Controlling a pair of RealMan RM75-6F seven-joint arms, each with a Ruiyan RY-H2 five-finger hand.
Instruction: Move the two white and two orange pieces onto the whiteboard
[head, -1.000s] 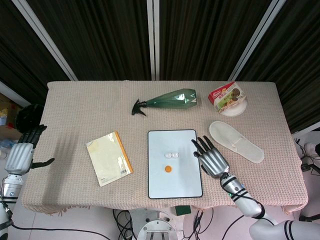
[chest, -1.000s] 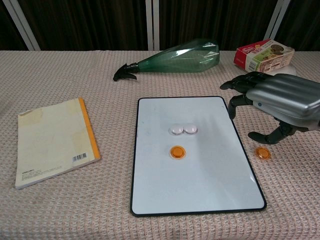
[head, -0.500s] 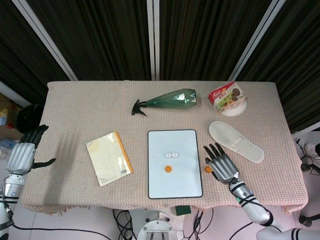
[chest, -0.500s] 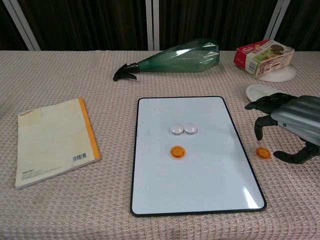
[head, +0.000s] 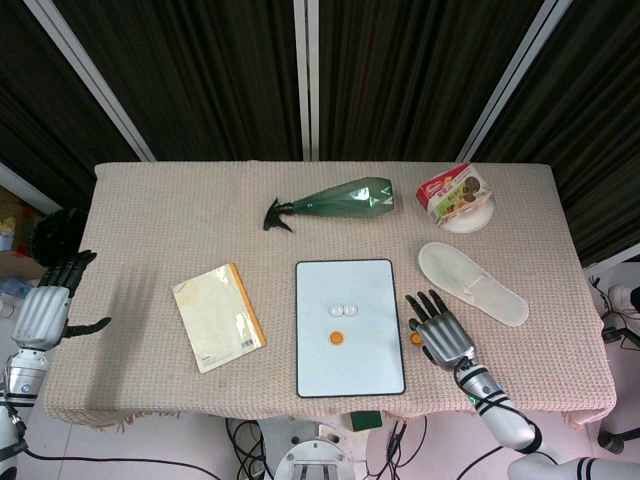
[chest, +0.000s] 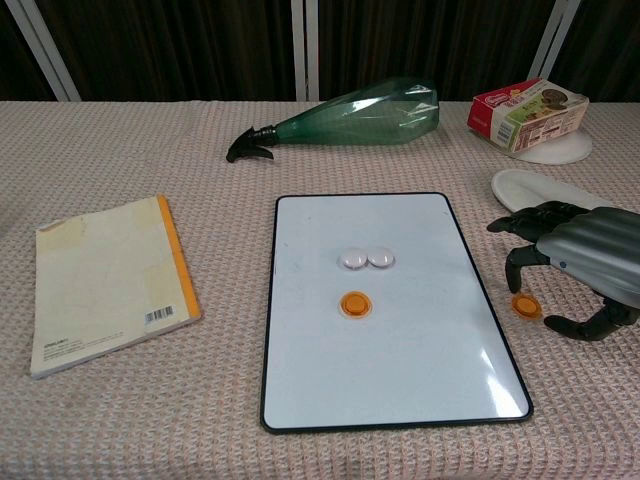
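Whiteboard (head: 349, 328) at lower centre of the head view, lying flat on the table (head: 150, 210); bearing three pieces. Two white pieces (chest: 366, 259) side by side, touching, near the board's middle; one orange piece (chest: 355, 304) just below them. Second orange piece (chest: 525, 306) off the board, on the cloth just beyond its right edge.

Right hand (chest: 580, 268) at right centre of the chest view, fingers curved and spread, arched over the loose orange piece; holding nothing, a fingertip just beside the piece, contact impossible to judge. Compared with a second ago: lowered and shifted right, from over the board's right edge to the cloth beside it, now close around the loose piece. Pieces on the board unmoved.

Left hand (head: 48, 303) at far left of the head view, off the table's edge, fingers loosely apart, empty; unchanged from earlier.

One green spray bottle (head: 335, 203) lying on its side at upper centre. One notebook (head: 218, 316) with an orange spine, left of the board. One white slipper (head: 472, 283) at right, above the right hand. One snack box (head: 455, 192) resting on a white plate (head: 468, 220) at upper right; the only dish holding anything.
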